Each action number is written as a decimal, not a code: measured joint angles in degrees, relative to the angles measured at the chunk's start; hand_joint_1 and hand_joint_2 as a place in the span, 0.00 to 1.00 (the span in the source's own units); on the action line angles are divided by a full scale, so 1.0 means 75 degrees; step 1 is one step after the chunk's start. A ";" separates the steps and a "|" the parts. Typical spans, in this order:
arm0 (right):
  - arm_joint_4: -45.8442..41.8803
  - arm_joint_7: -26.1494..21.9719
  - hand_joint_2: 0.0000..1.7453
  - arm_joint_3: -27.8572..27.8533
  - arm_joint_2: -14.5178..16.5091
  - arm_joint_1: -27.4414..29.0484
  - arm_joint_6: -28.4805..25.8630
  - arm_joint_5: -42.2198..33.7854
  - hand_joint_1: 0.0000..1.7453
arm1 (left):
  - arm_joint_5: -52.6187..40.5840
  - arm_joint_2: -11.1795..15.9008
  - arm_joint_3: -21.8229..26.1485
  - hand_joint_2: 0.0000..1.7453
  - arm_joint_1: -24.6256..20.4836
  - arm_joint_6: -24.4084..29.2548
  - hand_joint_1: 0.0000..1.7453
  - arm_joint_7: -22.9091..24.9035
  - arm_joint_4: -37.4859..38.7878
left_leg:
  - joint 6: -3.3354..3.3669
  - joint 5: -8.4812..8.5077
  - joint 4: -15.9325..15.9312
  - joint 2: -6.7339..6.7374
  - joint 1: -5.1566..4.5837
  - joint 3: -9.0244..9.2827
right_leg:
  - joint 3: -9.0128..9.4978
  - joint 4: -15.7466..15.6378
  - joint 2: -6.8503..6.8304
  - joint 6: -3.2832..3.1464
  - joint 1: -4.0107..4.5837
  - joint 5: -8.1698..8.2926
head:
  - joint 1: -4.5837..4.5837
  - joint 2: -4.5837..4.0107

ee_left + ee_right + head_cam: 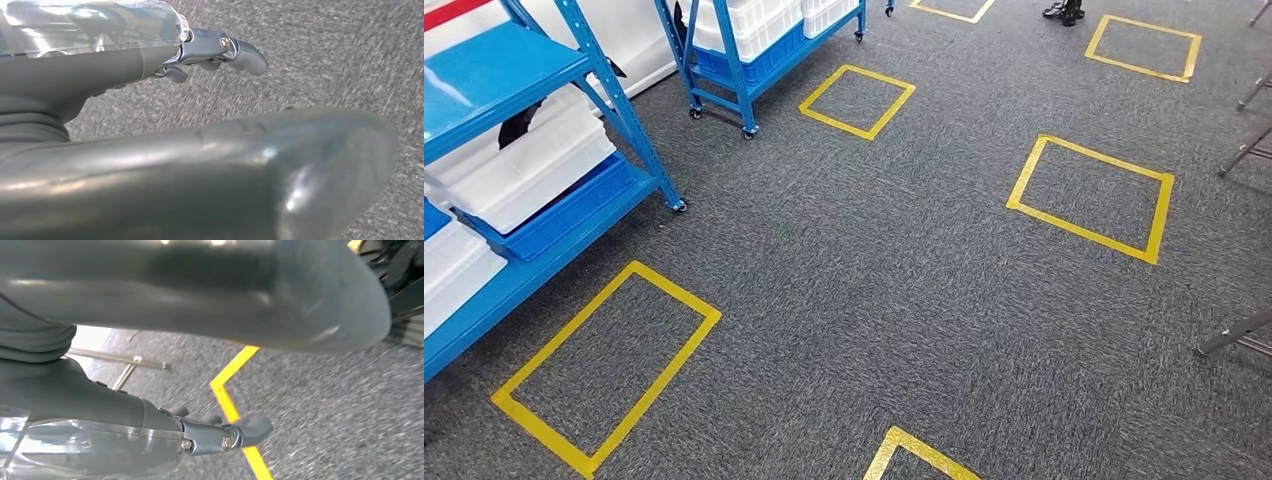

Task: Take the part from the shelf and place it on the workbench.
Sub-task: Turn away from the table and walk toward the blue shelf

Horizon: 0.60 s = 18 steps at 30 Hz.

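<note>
The task seems to be at its very start. The left hand (150,125) hangs over the grey carpet (854,290); its thumb and fingers (245,52) are apart and nothing is between them. The right hand (165,365) is the same: spread, empty, above the carpet and a line of yellow tape (232,390).

From the head view, a blue shelf (499,75) stands at the left, with white bins (524,165) on its levels, and a second blue rack (754,65) on wheels stands farther back. The part itself I cannot pick out; it may be inside one of the bins, but this is only a guess. The counter is nowhere in these pictures. Yellow squares (1089,195) mark the floor, and the foot of a black stand shows at the far edge.

So, in my judgement, nothing is done yet: reaching the shelf, taking the part, carrying it and placing it all remain.
</note>
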 joint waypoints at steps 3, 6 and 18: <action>-0.0002 0.0000 0.00 0.0000 -0.0003 -0.0021 0.0004 -0.0002 0.00 | -0.0001 0.0007 0.0004 0.00 0.0029 -0.0014 0.00 -0.0020 0.0000 | -0.0118 -0.0213 0.0324 0.0360 0.0015 -0.0154 | 0.0060 -0.0099 -0.0264 -0.0159 -0.0007 0.0035 | -0.0004 0.0000; 0.0001 -0.0039 0.00 0.0000 -0.0011 0.0014 -0.0012 -0.0005 0.00 | -0.0002 0.0009 0.0004 0.00 -0.0008 -0.0029 0.00 -0.0063 0.0000 | -0.0211 -0.0911 0.1743 0.0848 0.0052 -0.0850 | 0.0089 -0.0125 -0.0574 -0.0238 0.0032 0.0003 | -0.0007 0.0000; -0.0147 -0.2108 0.00 -0.0330 -0.0104 -0.0311 -0.0095 -0.0780 0.00 | 0.0079 0.0089 0.0091 0.00 0.0035 -0.0034 0.00 -0.0273 0.0000 | 0.0153 0.0081 -0.0101 0.1137 -0.0004 0.0044 | 0.0330 0.0055 -0.1070 0.0087 0.0054 -0.0377 | -0.0005 0.0000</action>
